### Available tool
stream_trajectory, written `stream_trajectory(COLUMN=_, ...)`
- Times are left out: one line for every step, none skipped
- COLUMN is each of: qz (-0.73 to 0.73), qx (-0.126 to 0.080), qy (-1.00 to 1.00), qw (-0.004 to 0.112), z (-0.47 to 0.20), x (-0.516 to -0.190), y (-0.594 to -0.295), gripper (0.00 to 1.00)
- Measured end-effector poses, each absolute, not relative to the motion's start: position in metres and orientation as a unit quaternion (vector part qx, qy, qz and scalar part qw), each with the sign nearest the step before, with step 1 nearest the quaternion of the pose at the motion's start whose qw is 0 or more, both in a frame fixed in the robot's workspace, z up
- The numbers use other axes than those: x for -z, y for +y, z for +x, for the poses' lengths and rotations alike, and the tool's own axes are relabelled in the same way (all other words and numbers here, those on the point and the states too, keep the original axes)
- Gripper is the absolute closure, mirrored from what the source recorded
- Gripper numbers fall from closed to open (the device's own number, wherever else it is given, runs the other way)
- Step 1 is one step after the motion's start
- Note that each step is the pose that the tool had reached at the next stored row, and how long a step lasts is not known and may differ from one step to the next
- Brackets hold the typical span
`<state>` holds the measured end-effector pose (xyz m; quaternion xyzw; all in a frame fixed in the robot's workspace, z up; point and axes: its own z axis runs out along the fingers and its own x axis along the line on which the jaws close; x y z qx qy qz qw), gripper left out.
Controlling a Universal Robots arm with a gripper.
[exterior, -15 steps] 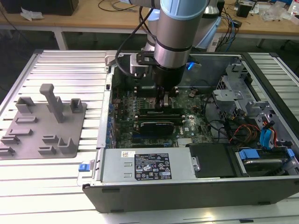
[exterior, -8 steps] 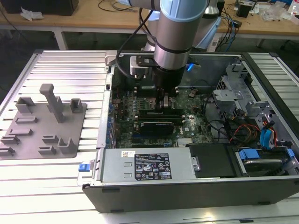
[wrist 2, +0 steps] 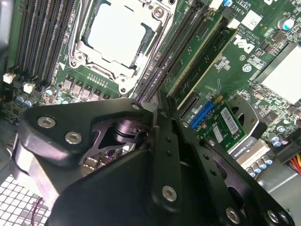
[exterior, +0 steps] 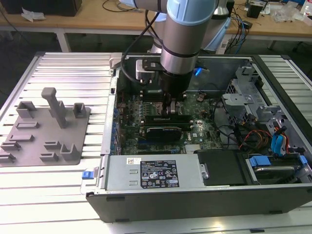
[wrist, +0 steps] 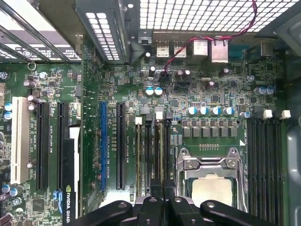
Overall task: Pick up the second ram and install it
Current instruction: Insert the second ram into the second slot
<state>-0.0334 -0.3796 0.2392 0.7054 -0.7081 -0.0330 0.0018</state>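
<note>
Black label of tiny white print and white barcode sticker both sat on grey power supply cover; wording too small to read. In the first wrist view, white silkscreen lettering ran along the slots beside the processor socket. Farther from the socket, a black card carried white lettering.

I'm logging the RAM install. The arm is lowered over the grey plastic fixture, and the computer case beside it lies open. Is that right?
Not quite. In the exterior view the gripper is down inside the open computer case, over the motherboard, not over the grey plastic fixture, which sits apart at the exterior view's left. The case does lie open.
</note>
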Motion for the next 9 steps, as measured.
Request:
stream_trajectory(qz=0.705, qx=0.033, qy=-0.708, qw=0.002, z=-0.0334, x=-0.2386, y=-0.3797, gripper=0.91)
stream_trajectory(qz=0.705, qx=0.033, qy=-0.708, qw=0.002, z=-0.0334, x=-0.2383, y=-0.3798, gripper=0.91)
stream_trajectory(qz=0.705, qx=0.033, qy=-0.708, qw=0.002, z=-0.0334, x=-0.2379, y=-0.3798, gripper=0.91)
stream_trajectory(qz=0.705, qx=0.033, qy=-0.708, qw=0.002, z=-0.0334, x=-0.2374, y=-0.3798, gripper=0.91)
stream_trajectory(qz=0.705, qx=0.033, qy=-0.708, qw=0.002, z=-0.0334, x=-0.2372, y=-0.3798, gripper=0.91)
stream_trajectory(qz=0.705, qx=0.033, qy=-0.708, qw=0.002, z=-0.0334, x=-0.2371, y=-0.3798, gripper=0.91)
stream_trajectory(qz=0.705, qx=0.033, qy=-0.708, qw=0.002, z=-0.0335, x=-0.2371, y=-0.3798, gripper=0.91)
stream_trajectory(qz=0.705, qx=0.033, qy=-0.708, qw=0.002, z=-0.0335, x=-0.2371, y=-0.3798, gripper=0.91)
stream_trajectory(qz=0.705, qx=0.033, qy=-0.708, qw=0.002, z=-0.0335, x=-0.237, y=-0.3799, gripper=0.91)
